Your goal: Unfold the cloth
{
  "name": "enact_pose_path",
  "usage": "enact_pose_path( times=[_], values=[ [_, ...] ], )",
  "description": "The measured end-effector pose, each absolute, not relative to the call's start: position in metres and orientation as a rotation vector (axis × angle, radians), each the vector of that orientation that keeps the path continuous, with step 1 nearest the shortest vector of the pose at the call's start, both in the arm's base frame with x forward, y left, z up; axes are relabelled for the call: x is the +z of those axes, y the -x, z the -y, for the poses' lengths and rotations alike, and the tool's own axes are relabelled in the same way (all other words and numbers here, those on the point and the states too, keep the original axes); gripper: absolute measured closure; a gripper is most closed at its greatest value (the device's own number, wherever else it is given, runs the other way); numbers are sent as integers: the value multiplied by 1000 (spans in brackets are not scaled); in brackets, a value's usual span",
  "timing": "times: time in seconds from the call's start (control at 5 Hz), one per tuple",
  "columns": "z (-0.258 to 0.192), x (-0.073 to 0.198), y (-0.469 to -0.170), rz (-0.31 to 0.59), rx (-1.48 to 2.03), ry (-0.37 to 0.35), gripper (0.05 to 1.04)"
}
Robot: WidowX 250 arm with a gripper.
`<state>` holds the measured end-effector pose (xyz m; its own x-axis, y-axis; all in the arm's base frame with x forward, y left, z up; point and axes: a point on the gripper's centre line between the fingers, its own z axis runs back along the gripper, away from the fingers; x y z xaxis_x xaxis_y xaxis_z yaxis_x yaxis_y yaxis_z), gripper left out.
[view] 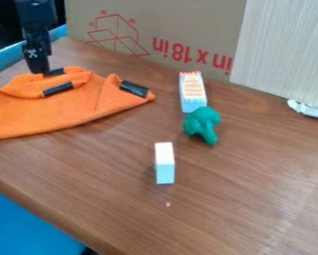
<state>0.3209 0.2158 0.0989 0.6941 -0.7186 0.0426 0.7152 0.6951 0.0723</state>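
**Orange cloth (88, 107) lay rumpled under my gripper (38, 71) on the left**

At the lower left, a blue surface (28, 229) showed past the edge of the desk (247, 199). Farther up on that side, the orange cloth lay on the wood, running out of view at the left. Its near part was spread fairly smooth, while the far part was bunched into folds, with a raised peak toward its right end. My gripper hung down over those far folds, its tip right at the fabric, so most of the cloth lay nearer the camera and to the right of me. I could not tell how far open I was, or whether I had hold of any cloth.

One black strip (58, 89) lay across the folds close to my tip; another black strip (134, 89) sat on the cloth's right corner. Behind, a cardboard panel (204, 17) with red print stood along the far side, walling off the area beyond the cloth.

Right of the cloth, a small white and pale-blue block (164, 164) stood upright, well apart from it. Next came a block with an orange-and-white patterned top (192, 89), a green toy broccoli (202, 123) just in front of it. At the far right, a white object (309, 110) lay by the foot of a pale grained panel (282, 50).
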Motion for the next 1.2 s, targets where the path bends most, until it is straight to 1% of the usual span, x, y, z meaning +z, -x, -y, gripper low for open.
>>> enact_pose_path(
  times=[0.4, 0.8, 1.2],
  values=[
    [-211, 80, -316, 76, -827, -42, 83],
    [-210, 73, -320, 87, -808, -83, 83],
    [-206, 60, -324, 76, -812, -99, 83]
  ],
)
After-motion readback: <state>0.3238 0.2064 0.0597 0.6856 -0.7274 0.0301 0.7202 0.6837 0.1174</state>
